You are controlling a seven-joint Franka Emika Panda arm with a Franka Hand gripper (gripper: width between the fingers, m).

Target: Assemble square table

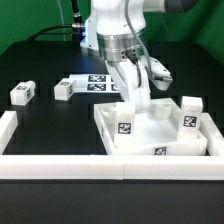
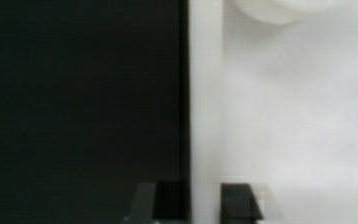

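The white square tabletop point(image 1: 150, 137) lies tray-like on the black table, toward the exterior view's right. My gripper point(image 1: 133, 98) comes down on its far rim and is shut on it. In the wrist view my gripper point(image 2: 202, 205) straddles the tabletop's rim point(image 2: 201, 100), one dark finger point(image 2: 163, 203) on each side, and a round corner socket point(image 2: 275, 8) shows at the far end. Two tagged white legs stand at the tabletop's near corners. Two more legs point(image 1: 22, 93) point(image 1: 63, 90) lie loose at the left.
The marker board point(image 1: 100, 82) lies behind the gripper. Long white border walls run along the front point(image 1: 100, 166) and the exterior view's left point(image 1: 8, 125).
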